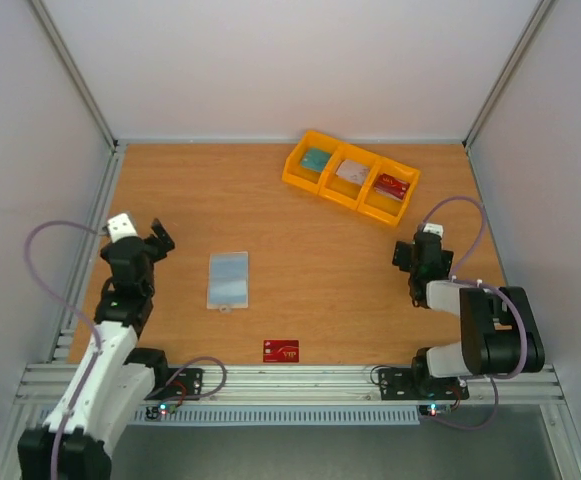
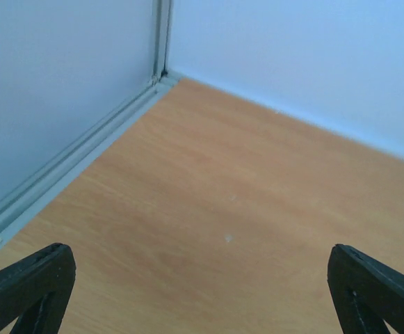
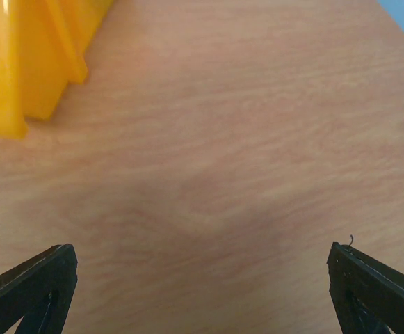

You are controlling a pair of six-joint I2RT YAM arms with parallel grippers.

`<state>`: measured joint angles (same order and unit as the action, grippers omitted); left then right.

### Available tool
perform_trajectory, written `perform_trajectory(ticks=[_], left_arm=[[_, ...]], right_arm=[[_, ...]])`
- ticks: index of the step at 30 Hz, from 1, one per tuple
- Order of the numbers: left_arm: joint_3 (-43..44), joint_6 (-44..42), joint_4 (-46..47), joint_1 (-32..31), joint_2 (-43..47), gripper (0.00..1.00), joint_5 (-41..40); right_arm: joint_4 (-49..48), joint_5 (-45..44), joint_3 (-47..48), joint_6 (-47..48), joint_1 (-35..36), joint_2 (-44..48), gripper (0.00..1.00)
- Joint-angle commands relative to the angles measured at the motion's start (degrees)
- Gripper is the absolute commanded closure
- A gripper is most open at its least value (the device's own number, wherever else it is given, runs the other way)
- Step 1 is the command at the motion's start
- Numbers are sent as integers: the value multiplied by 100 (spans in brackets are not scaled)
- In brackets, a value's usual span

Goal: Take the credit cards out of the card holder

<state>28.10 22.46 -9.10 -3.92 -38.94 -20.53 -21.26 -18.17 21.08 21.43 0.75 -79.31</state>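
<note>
The work looks close to its end, or paused between cards. The card holder (image 1: 228, 279) lies flat on the table (image 1: 340, 290), left of the middle and well apart from both arms. It shows a smooth, pale grey-blue face with a small snap tab (image 1: 226, 309) poking from its near edge. Whether any card is tucked inside cannot be told from above.

A red card (image 1: 281, 351), thin and stiff-looking with pale lettering, lies loose by the near edge, about midway along it. By the far edge, right of the middle, a yellow bin (image 1: 332, 196) of hard glossy plastic sits at a slant, with three compartments in a row. A teal card (image 1: 316, 159) is in the compartment toward the left edge, a pale card (image 1: 352, 171) in the middle one, and a second red card (image 1: 393, 186) in the one toward the right edge.

The left tool (image 2: 198, 278) hovers near the left edge with its black fingers spread wide and nothing between them. Below it is only matte wood grain running to the far left corner. The right tool (image 3: 200, 278) hangs near the right edge, on the near side of the bin, also spread wide and empty.

The likely next move is to bring the arms back to rest, leaving the loose red card in place. Lying flush on the wood, it gives little to pinch, so a tool would probably need to come down low and catch an edge, or slide it to the table's edge first. If the holder has cards inside, its limp cover would want pinning by one tool while the other draws the card out
</note>
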Motion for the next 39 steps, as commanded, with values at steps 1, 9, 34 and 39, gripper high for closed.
perform_trajectory(ticks=[1,9,34,39], left_arm=[[-1398,-2636,3874,14,-741,1,-62],[-1821,-2467,5469,23,-2485,1,1654],[-648,-2628,6323,612,-5052,1,3578],[-639,-2633,6264,612,-5018,1,3583]], right_arm=[[-2492,274,-192,20,-159,-88,2],[-4686,1228,-756,300,-225,-1241,1],[-2834,2001,193,540,-277,-1190,2],[-2687,1913,295,503,-270,-1188,1]])
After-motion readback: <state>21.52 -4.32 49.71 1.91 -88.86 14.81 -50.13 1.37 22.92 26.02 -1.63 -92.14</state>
